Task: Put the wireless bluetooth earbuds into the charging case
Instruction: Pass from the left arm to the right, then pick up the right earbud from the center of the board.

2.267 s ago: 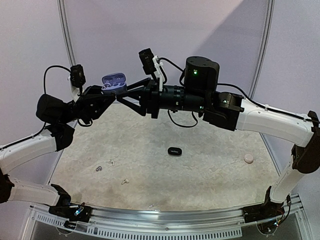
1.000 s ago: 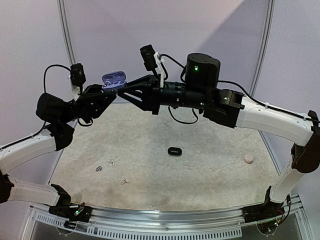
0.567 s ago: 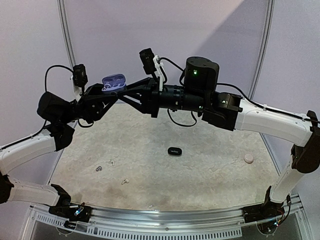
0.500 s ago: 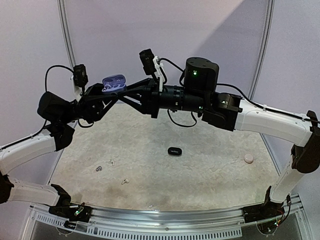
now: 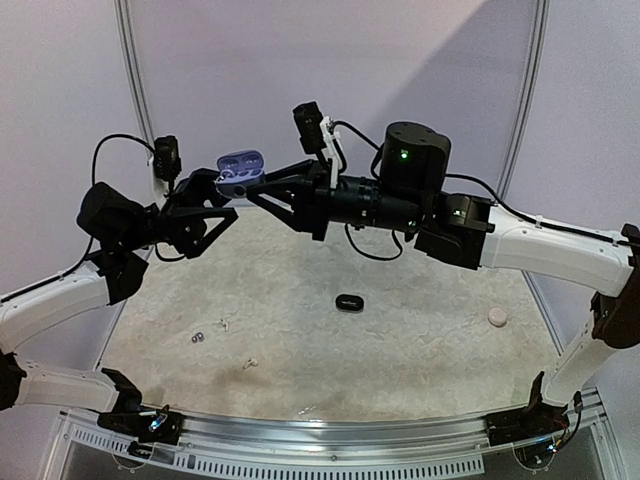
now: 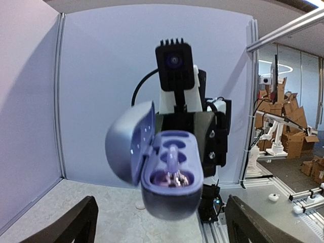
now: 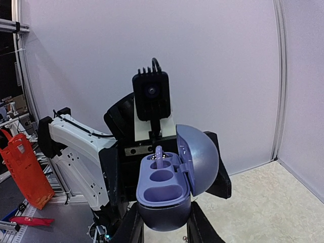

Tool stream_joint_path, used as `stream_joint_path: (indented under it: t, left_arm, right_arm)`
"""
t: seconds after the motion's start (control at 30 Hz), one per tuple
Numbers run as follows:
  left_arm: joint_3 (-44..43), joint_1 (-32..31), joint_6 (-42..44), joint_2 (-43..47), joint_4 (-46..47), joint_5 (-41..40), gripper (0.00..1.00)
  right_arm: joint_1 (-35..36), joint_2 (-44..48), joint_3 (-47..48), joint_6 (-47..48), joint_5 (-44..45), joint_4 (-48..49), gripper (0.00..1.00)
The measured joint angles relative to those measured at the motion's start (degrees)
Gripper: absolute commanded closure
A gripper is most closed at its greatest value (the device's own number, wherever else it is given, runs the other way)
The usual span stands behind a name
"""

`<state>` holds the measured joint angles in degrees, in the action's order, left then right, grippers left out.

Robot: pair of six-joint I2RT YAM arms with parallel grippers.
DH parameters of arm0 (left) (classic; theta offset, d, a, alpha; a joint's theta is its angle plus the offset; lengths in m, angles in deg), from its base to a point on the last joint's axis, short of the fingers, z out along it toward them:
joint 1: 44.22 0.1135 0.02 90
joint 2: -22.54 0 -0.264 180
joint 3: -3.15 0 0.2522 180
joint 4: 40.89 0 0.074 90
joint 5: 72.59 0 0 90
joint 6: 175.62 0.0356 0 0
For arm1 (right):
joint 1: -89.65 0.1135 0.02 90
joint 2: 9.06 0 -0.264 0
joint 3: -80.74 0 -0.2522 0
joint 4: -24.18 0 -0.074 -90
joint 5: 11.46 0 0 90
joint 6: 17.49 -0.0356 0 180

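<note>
The purple charging case (image 5: 240,164) hangs high above the table with its lid open. My right gripper (image 5: 252,187) is shut on its lower body; in the right wrist view the fingers (image 7: 132,228) flank the case (image 7: 164,195). A lilac earbud stem (image 7: 158,154) stands in the far socket. My left gripper (image 5: 225,197) is open just left of the case and apart from it. Its view shows the case (image 6: 169,177) between and beyond the spread fingers (image 6: 71,225). On the table lie a silvery earbud (image 5: 197,337) and two white earbuds (image 5: 222,324) (image 5: 250,363).
A small black case (image 5: 347,301) lies mid-table. A pink disc (image 5: 497,317) sits near the right side. Both arms meet high over the far part of the speckled table (image 5: 400,370), with white walls behind.
My left gripper has opened wide and drawn back off the case. The right gripper, still holding the case, has shifted slightly right.
</note>
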<state>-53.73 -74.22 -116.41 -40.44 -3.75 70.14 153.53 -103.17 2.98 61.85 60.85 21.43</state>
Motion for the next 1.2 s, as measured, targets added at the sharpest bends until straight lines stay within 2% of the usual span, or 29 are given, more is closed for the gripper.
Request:
stream_joint_path:
  t: [0.3, 0.57, 0.8, 1.03, 1.13, 1.2]
  left_arm:
    - [0.15, 0.15, 10.01, 2.78, -16.17, 0.79, 0.08]
    - [-1.29, 0.83, 21.68, 3.61, -37.05, -0.04, 0.06]
    - [-3.1, 1.73, 28.06, 6.4, -51.54, -1.53, 0.05]
    - [-10.71, 5.57, 39.26, 5.84, -73.64, -4.66, 0.01]
    - [-15.76, 8.13, 44.59, 1.73, -84.35, -7.74, 0.01]
    - [-18.75, 10.8, 48.81, -2.82, -91.97, -11.41, 0.05]
  right_arm:
    - [-1.53, 3.23, -2.99, 0.55, 3.26, 0.9, 1.0]
    - [-2.58, 6.27, -6.12, 1.55, 6.58, 1.33, 1.0]
    - [-2.91, 8.68, -8.68, 2.56, 8.59, 2.97, 1.0]
    - [-3.39, 9.09, -9.07, 3.91, 9.14, 3.89, 1.0]
    - [-3.69, 9.09, -9.11, 4.63, 9.14, 4.0, 1.0]
    - [-3.87, 9.27, -9.38, 5.14, 9.11, 4.02, 1.0]
